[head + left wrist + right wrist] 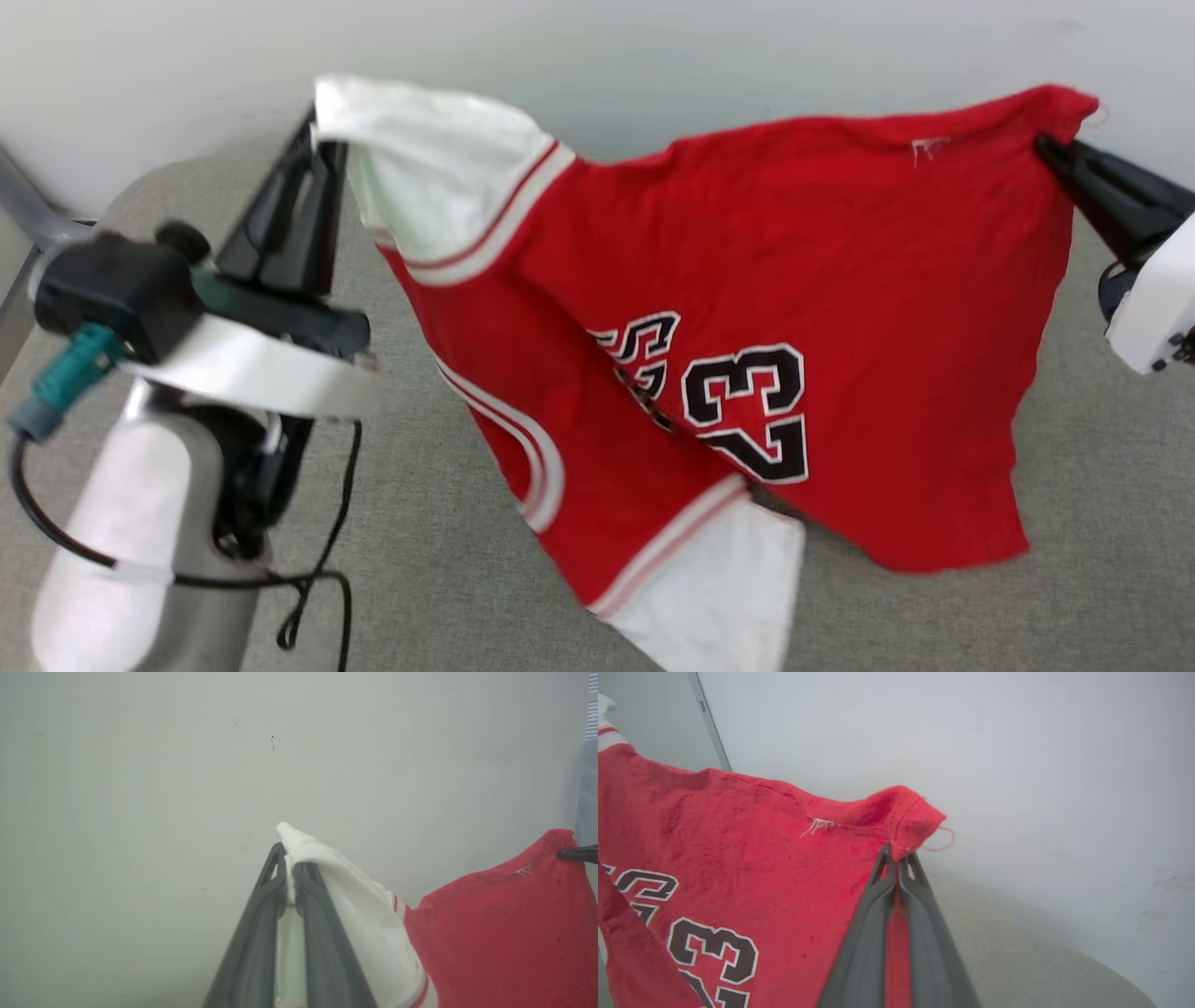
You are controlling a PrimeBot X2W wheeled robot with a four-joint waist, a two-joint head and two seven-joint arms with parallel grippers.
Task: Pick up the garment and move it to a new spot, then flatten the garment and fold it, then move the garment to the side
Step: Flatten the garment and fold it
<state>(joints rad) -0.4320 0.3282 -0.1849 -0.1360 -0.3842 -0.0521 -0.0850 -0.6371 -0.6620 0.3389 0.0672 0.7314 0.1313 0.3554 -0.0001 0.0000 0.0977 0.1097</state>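
My left gripper is clamped on a white sleeve. My right gripper is clamped on a red corner. Between them the shirt hangs in the air, spread wide over the grey bench, up by its far edge. So the picking up is done, I think. Putting it down in a new spot, smoothing it flat, folding it and moving it aside are all left. I count one shirt, two white sleeves and two grippers.

The head view looks down onto the shirt and desk. Each wrist view faces the wall, close along its fingers; all share the shirt's top edge.
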